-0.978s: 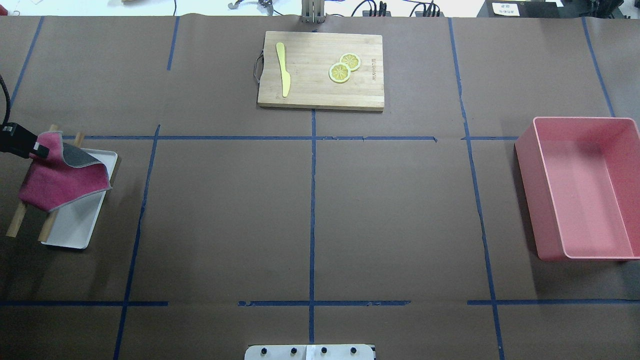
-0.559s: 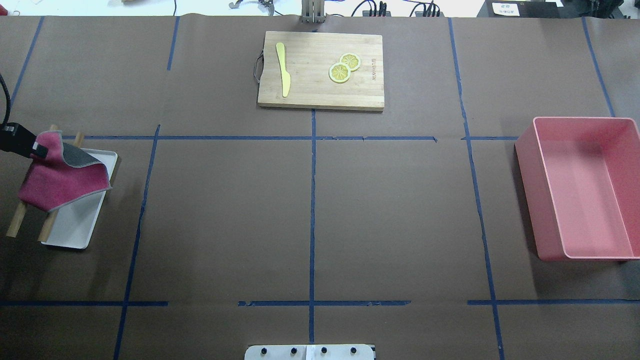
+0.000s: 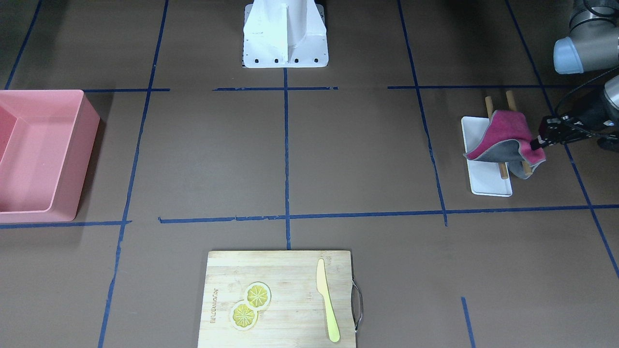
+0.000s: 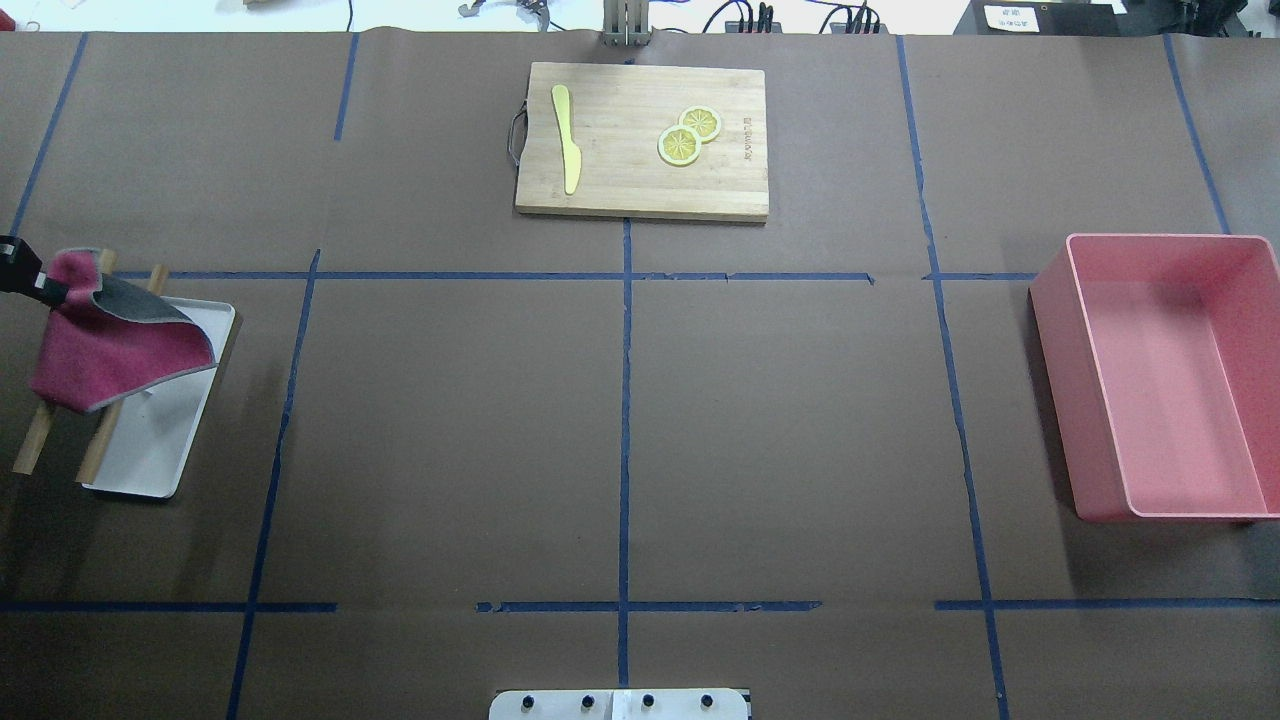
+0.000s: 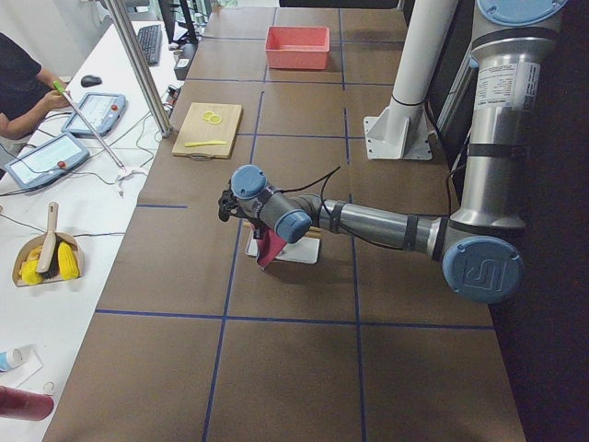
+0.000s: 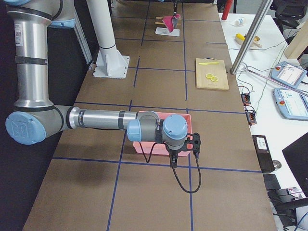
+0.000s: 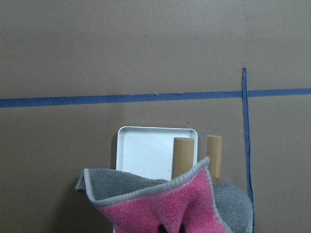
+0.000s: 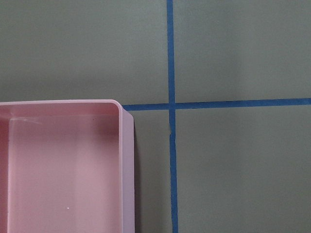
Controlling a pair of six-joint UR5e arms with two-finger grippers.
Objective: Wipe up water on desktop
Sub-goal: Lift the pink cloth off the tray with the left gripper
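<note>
Cloth (image 4: pixel 110 350) of pink fleece with a grey backing is seen at the far left of the overhead view, pinched at one corner by the left gripper (image 4: pixel 62 293), whose jaws are closed on the fabric. The rest of the cloth is draped downward over the near end of a white tray (image 4: pixel 150 450) and over two wooden dowels (image 4: pixel 30 445) laid lengthwise, one on the tray and one just beside it. Whether the hanging edge touches the tray cannot be told. In the left wrist view the grey underside is shown folded outward, with the dowel ends and the tray's rounded rim behind it. The desktop (image 4: pixel 450 430), a matte dark-brown surface crossed by thin blue tape lines, is spread beneath everything from edge to edge. At its middle, along the side away from the robot, a bamboo cutting board (image 4: pixel 620 190) is placed, with a yellow knife (image 4: pixel 568 140) on its left half and two lemon slices (image 4: pixel 680 146), overlapping, on its right half. At the right a pink bin (image 4: pixel 1170 400) is set on the desktop, well apart from the board. The right gripper (image 6: pixel 174 155) is found only in the right side view, held above the bin's near corner, and its jaws are open.
</note>
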